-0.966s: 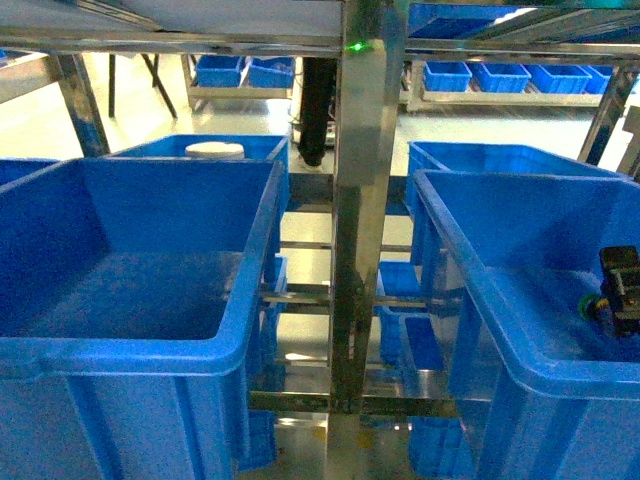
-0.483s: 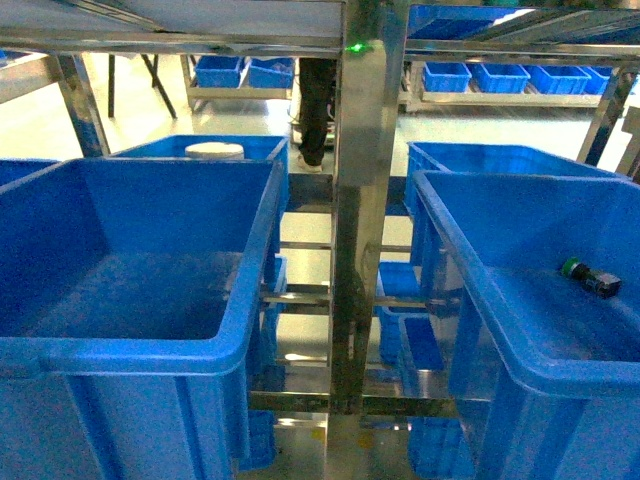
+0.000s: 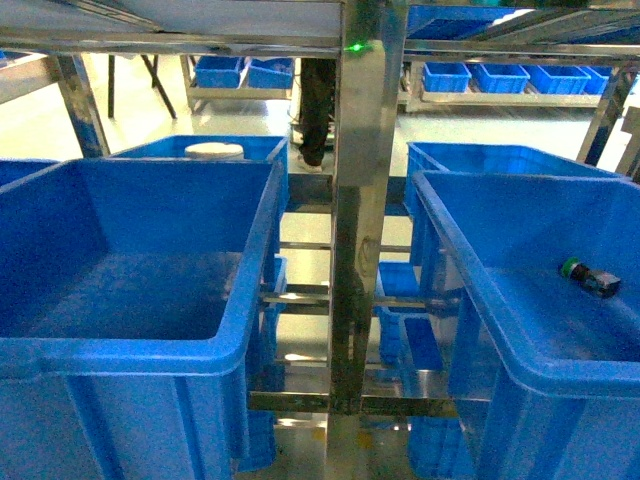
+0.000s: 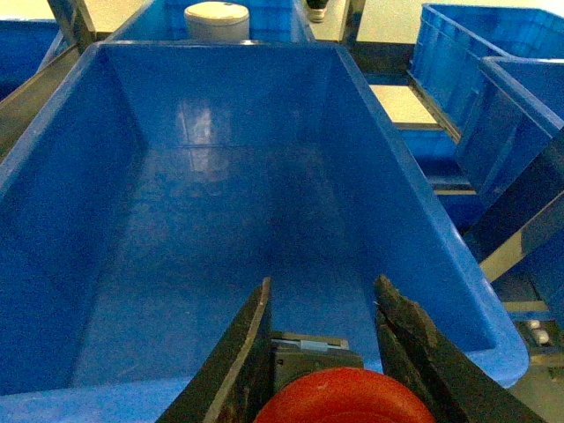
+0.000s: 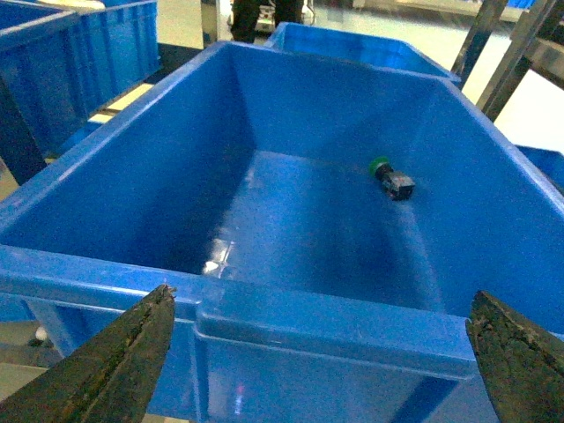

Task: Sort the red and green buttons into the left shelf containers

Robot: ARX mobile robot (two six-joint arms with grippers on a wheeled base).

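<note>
Two large deep blue containers stand side by side. The left container [image 3: 250, 300] has nothing in it that shows. In the left wrist view my left gripper [image 4: 323, 282] is shut on the red button [image 4: 344, 401], just above the near end of that container [image 4: 414, 194]. The green button [image 3: 588, 277] lies on its side on the floor of the right container [image 3: 480, 300]. My right gripper [image 5: 322, 298] is open and wide, just outside the near rim of that container [image 5: 326, 322], well back from the green button [image 5: 390, 179]. Neither gripper shows in the head view.
A steel shelf post [image 3: 365, 200] rises between the two containers. Behind the left one, a blue bin holds a white round lid [image 3: 214, 150]. Another blue bin [image 3: 500, 158] sits behind the right one. Small blue bins [image 3: 500, 75] line far shelves. A person's legs [image 3: 315, 110] stand beyond.
A second ago my right gripper was at the head view's right edge with the green button. It has drawn back out of that view, and the button now lies in the right container.
</note>
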